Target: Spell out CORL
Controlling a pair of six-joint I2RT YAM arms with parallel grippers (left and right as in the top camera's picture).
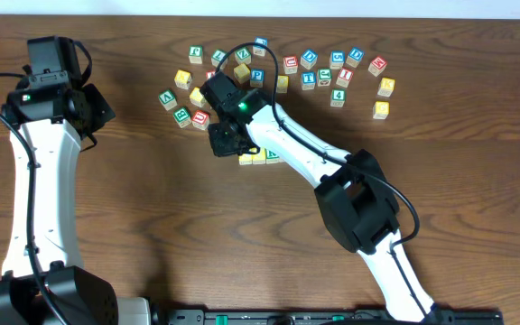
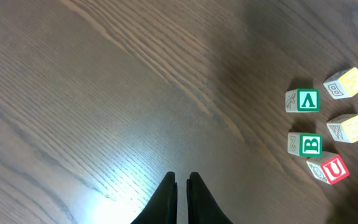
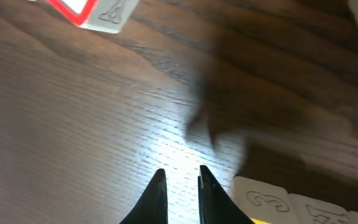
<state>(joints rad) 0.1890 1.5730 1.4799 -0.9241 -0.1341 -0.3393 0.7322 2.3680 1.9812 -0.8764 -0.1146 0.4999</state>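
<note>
Wood-grain bench (image 1: 152,217) carries a loose scatter of letter blocks (image 1: 309,60) toward 12 o'clock. A short row (image 1: 256,159) of pale blocks sits just at 6 o'clock of that scatter, its members touching side by side and partly hidden under the right arm (image 1: 296,149). One of them shows a green mark, but no letter in the row can be read. The right fingers (image 3: 182,186) hang over bare wood just beside the row's 9 o'clock end, nearly closed, with a thin gap and nothing between them. In the right wrist view the row's end lies at 4 o'clock of the tips, an embossed face turned to the camera, and a red-edged block (image 3: 95,12) sits at 11 o'clock. The left fingers (image 2: 181,190) are toward 9 o'clock of the bench, well apart from the row, drawn together to a slit and empty. In the left wrist view a green A (image 2: 307,101), a green B (image 2: 309,145) and a red U (image 2: 333,169) lie at 3 o'clock of the tips, with two yellow blocks (image 2: 352,127) beside them.
</note>
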